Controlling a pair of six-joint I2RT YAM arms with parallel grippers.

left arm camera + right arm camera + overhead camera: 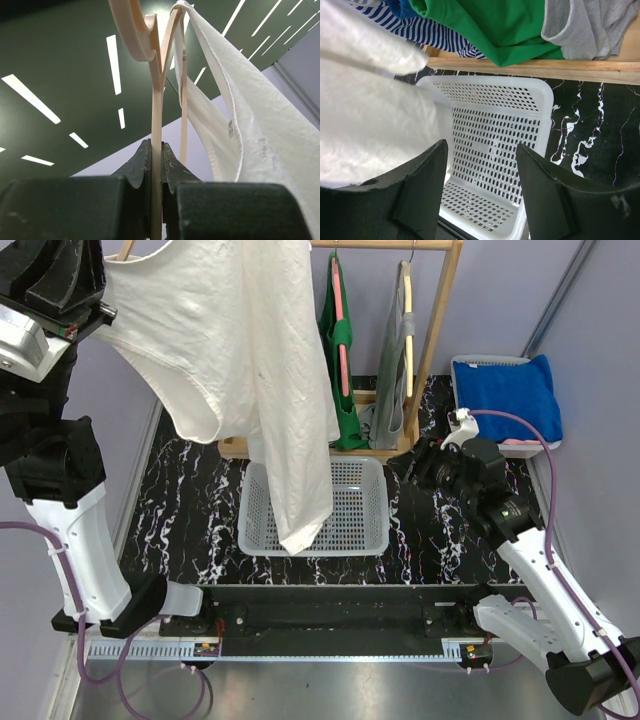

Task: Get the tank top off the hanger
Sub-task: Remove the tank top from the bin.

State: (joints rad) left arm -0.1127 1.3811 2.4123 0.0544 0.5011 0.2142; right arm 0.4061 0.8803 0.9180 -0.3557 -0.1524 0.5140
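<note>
The white tank top (260, 360) hangs long from a wooden hanger (156, 100) held high at the upper left, and its hem dangles over the white basket (365, 530). My left gripper (156, 155) is shut on the hanger's thin wooden bar, with the tank top's strap (260, 130) draped over the hanger just to the right. In the top view the left gripper (85, 285) is at the top left corner. My right gripper (420, 465) is open and empty, low beside the basket's right side. In the right wrist view the right gripper (482, 185) faces the basket (540, 115), with the tank top (370, 115) at the left.
A wooden clothes rack (440, 330) stands behind the basket with a green garment (340, 350) and a grey one (395, 370) on hangers. A blue towel (505, 390) lies in a white bin at the right. The rack's base bar (530, 67) runs just behind the basket.
</note>
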